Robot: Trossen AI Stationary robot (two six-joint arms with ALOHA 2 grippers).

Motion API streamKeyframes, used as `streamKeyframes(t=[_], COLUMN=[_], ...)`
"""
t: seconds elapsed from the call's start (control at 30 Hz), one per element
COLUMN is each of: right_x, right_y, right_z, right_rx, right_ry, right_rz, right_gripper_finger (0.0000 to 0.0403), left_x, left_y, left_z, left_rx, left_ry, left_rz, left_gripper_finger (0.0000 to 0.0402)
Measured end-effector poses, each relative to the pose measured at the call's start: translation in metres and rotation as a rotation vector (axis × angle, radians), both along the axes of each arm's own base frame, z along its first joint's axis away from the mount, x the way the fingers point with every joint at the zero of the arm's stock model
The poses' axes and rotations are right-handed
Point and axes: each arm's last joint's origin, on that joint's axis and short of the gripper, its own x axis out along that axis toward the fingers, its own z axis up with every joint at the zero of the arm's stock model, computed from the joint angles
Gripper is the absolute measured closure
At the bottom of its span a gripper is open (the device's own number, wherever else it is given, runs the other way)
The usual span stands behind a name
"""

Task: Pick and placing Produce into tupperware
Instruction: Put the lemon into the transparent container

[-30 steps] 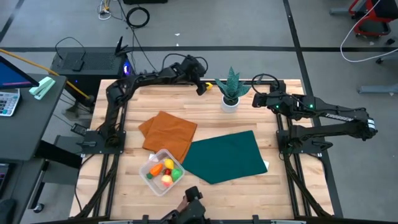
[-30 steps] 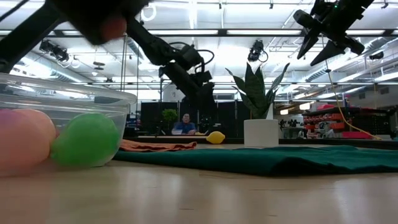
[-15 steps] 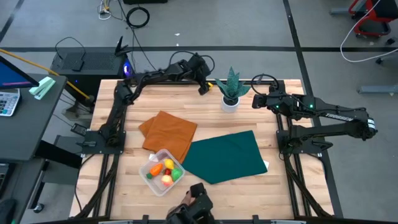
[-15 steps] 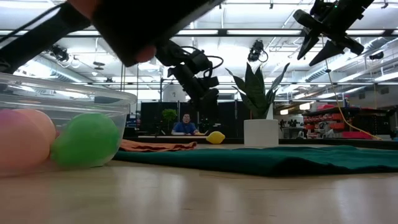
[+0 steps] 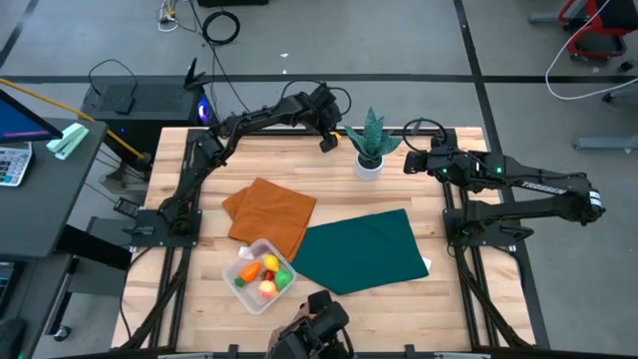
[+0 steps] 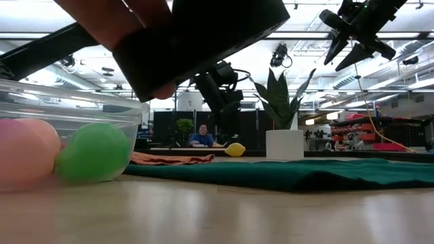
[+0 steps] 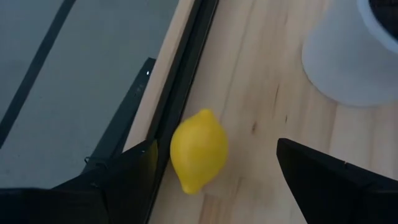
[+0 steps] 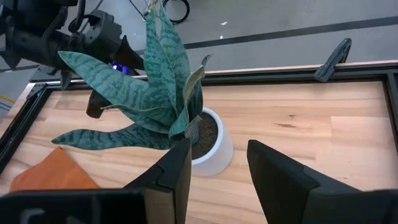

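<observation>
A yellow toy lemon point(image 7: 198, 149) lies on the wooden table by its far edge rail, next to the white plant pot; it also shows in the low view point(image 6: 235, 150). My left gripper point(image 7: 217, 155) is open above it, one finger on either side, touching nothing; in the high view it is at the far edge point(image 5: 325, 138). The clear tupperware point(image 5: 261, 274) stands near the front left and holds several produce pieces, among them a green one point(image 6: 95, 152) and a peach one point(image 6: 24, 152). My right gripper point(image 5: 410, 160) is open and empty, raised to the right of the plant.
A spiky green plant in a white pot point(image 5: 369, 150) stands just right of the lemon. An orange cloth point(image 5: 269, 214) and a green cloth point(image 5: 364, 249) lie mid-table. A hand point(image 6: 135, 17) holds a dark object point(image 5: 317, 334) at the front edge, close before the low camera.
My left gripper has moved toward the table's right along the far edge, nearer the lemon and the plant, and stays open. The dark object in the hand at the front edge has moved right, farther across the low view.
</observation>
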Motion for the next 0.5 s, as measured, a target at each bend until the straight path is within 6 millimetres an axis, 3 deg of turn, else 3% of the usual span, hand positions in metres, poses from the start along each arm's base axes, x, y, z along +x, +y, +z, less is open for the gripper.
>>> streamKeyframes(t=[0.5], right_x=[0.001], right_y=[0.001], right_z=[0.000], right_rx=[0.017], right_ry=[-0.006], right_rz=[0.022], right_gripper_finger=[0.0282], left_x=[-0.017], left_y=[0.020], left_z=[0.000], left_rx=[-0.247], left_ry=[-0.098], left_rz=[0.190], left_gripper_finger=[0.0063])
